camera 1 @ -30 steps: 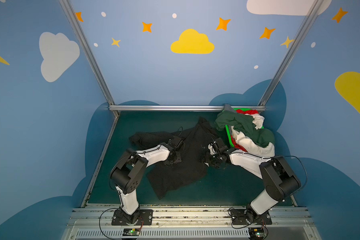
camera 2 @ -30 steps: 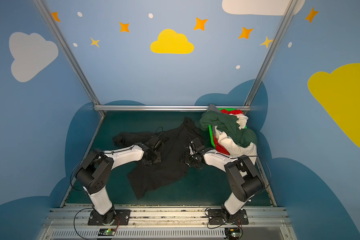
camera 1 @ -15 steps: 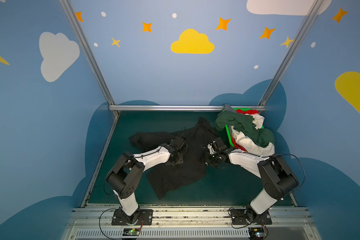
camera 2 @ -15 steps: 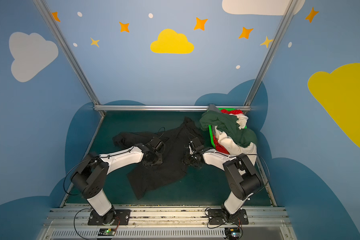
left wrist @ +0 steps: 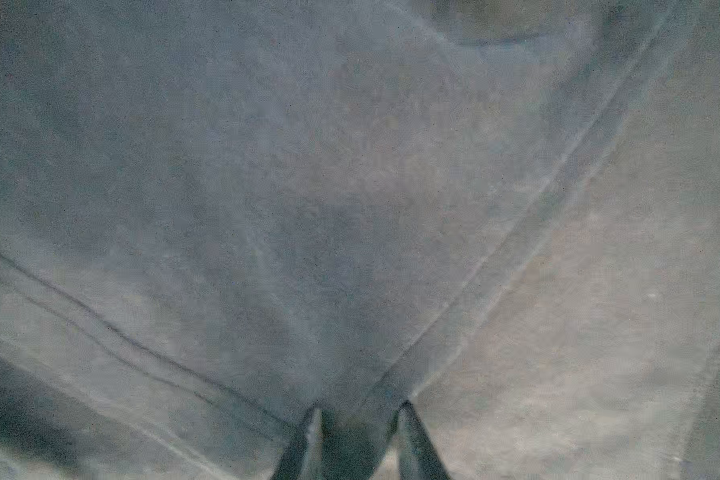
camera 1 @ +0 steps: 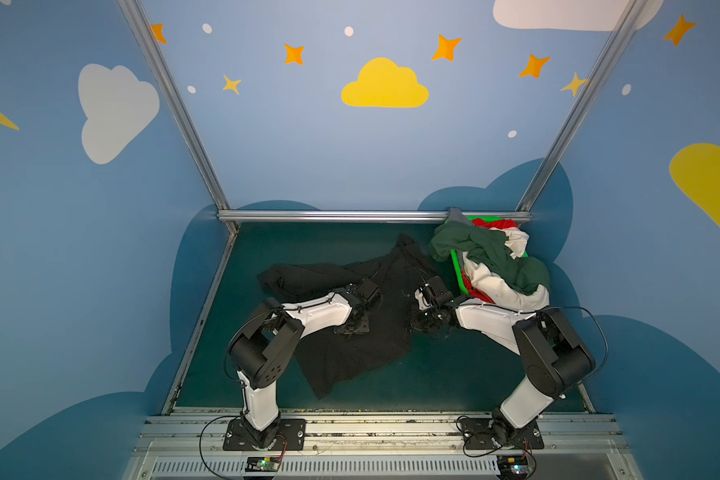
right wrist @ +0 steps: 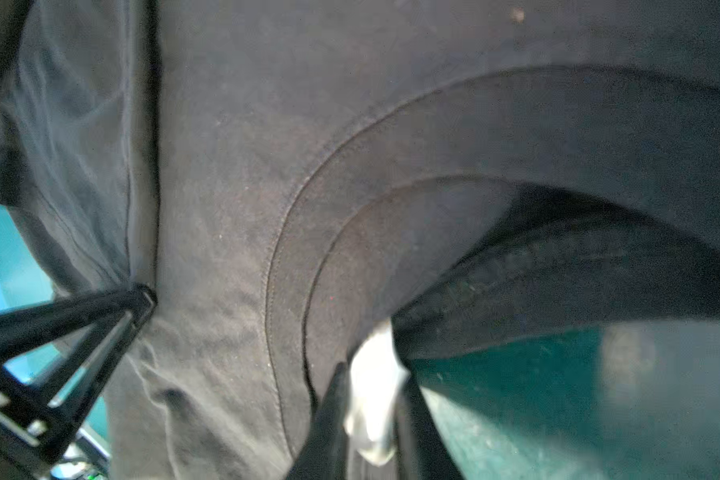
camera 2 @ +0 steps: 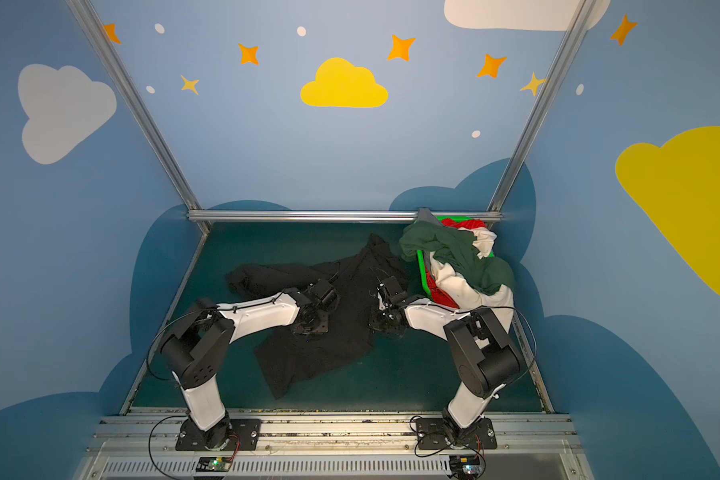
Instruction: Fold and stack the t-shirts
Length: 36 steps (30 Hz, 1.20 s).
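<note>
A black t-shirt (camera 1: 350,357) lies crumpled across the green table (camera 1: 454,374), in both top views. My left gripper (camera 1: 352,329) is pressed down on its middle. In the left wrist view the left gripper (left wrist: 360,409) stands narrow with a fold of the black cloth (left wrist: 350,208) pinched between its fingertips. My right gripper (camera 1: 422,326) is at the shirt's right edge. In the right wrist view the right gripper (right wrist: 373,365) is shut on the shirt's collar (right wrist: 391,232) and its white label (right wrist: 375,374). Dark green (camera 1: 474,245), cream (camera 1: 499,286) and red (camera 1: 495,224) t-shirts are heaped at the back right.
The heap of shirts fills a bright green basket (camera 1: 458,270) in the back right corner, close to the right arm. A metal rail (camera 1: 350,216) bounds the table's far edge. Bare green surface shows in front of the black shirt and at the back left.
The right gripper has closed on the shirt's collar. The left arm has shifted a little while staying over the shirt's middle.
</note>
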Available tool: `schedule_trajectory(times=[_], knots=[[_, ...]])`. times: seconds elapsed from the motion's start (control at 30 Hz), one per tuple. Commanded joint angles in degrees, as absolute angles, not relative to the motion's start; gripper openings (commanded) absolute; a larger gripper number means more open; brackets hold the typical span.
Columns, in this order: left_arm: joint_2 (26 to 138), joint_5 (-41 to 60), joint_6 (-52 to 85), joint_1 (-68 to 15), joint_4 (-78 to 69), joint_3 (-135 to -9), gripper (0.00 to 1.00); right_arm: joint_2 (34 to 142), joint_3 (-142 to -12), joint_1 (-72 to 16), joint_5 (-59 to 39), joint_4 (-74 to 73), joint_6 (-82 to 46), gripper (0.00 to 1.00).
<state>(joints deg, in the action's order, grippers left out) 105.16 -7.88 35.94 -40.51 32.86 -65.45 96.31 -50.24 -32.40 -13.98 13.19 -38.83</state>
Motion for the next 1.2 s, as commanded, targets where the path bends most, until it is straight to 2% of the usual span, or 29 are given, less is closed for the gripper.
schedule_trajectory(times=[0.0, 0.03, 0.1, 0.17, 0.4, 0.63, 0.87, 1.03, 1.17], knots=[[105.85, -11.29, 35.87, -40.3, 36.23, -66.5, 0.15, 97.08, -49.89, -32.55, -13.15, 14.36, -39.01, 0.01], [105.67, -11.7, 35.87, -40.19, 36.3, -66.44, 0.11, 96.95, -49.88, -32.54, -13.01, 14.56, -38.98, 0.0], [105.69, -11.86, 35.5, -40.0, 36.08, -66.36, 0.11, 96.58, -49.79, -32.34, -12.62, 14.85, -39.02, 0.0], [105.89, -11.71, 34.95, -39.72, 36.23, -66.64, 0.04, 96.18, -49.58, -32.12, -12.27, 14.96, -38.87, 0.0], [103.37, -12.91, 33.67, -37.5, 37.86, -68.05, 0.04, 94.93, -49.42, -31.49, -9.82, 17.57, -38.19, 0.0], [96.45, -12.09, 30.77, -28.94, 37.81, -73.36, 0.04, 92.28, -46.99, -30.18, -7.01, 19.27, -37.97, 0.0], [98.93, -11.34, 26.24, -20.74, 39.24, -86.12, 0.04, 88.25, -44.1, -27.81, -5.91, 21.02, -37.59, 0.0], [107.11, -11.59, 21.85, -16.36, 40.64, -99.75, 0.04, 85.89, -43.74, -26.69, -5.54, 22.44, -37.11, 0.0], [115.74, -10.86, 19.63, -14.35, 47.64, -113.51, 0.04, 83.87, -43.57, -26.27, -4.28, 24.47, -36.58, 0.0]])
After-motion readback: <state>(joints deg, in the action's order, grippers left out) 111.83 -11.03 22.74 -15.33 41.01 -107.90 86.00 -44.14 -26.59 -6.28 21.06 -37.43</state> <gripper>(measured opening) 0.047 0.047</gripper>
